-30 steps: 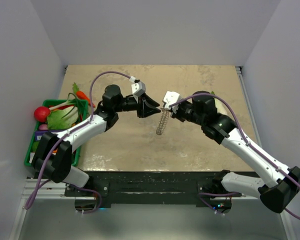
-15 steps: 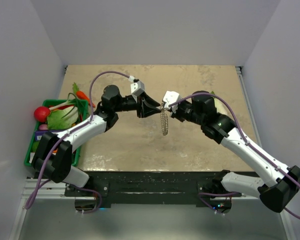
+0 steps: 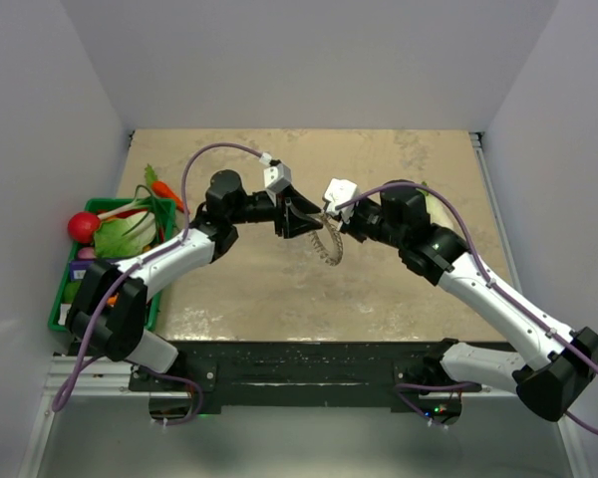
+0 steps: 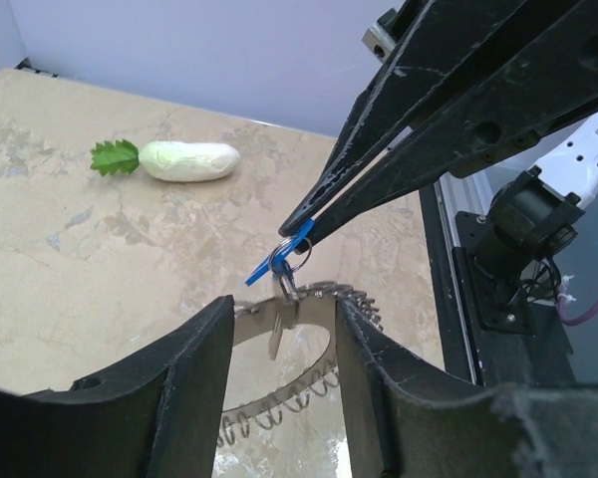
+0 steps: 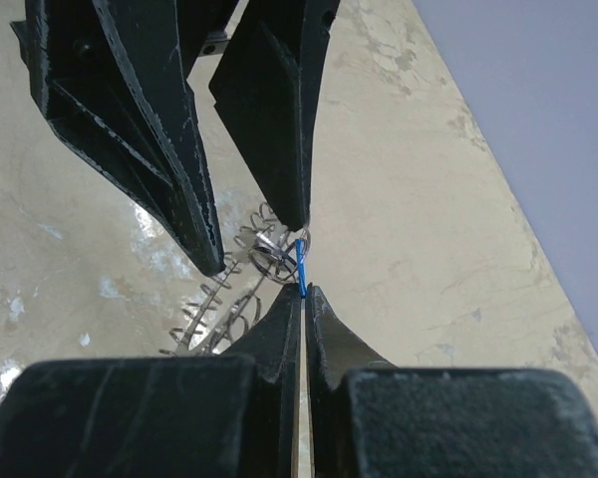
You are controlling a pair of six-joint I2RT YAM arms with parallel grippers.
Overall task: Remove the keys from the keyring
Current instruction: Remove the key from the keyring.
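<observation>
Robot lab test cell: plain white walls (image 3: 309,60) round beige tabletop (image 3: 399,159), w/ toy-veg bin (image 3: 56,311).

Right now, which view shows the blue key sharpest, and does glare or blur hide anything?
Left wrist view: the blue key is sharp, the left gripper's fingers soft, the table shiny under the keyring. Right wrist view: key edge-on, a thin blue line; glare patches on the table. Top external view: even light, key too small.
</observation>
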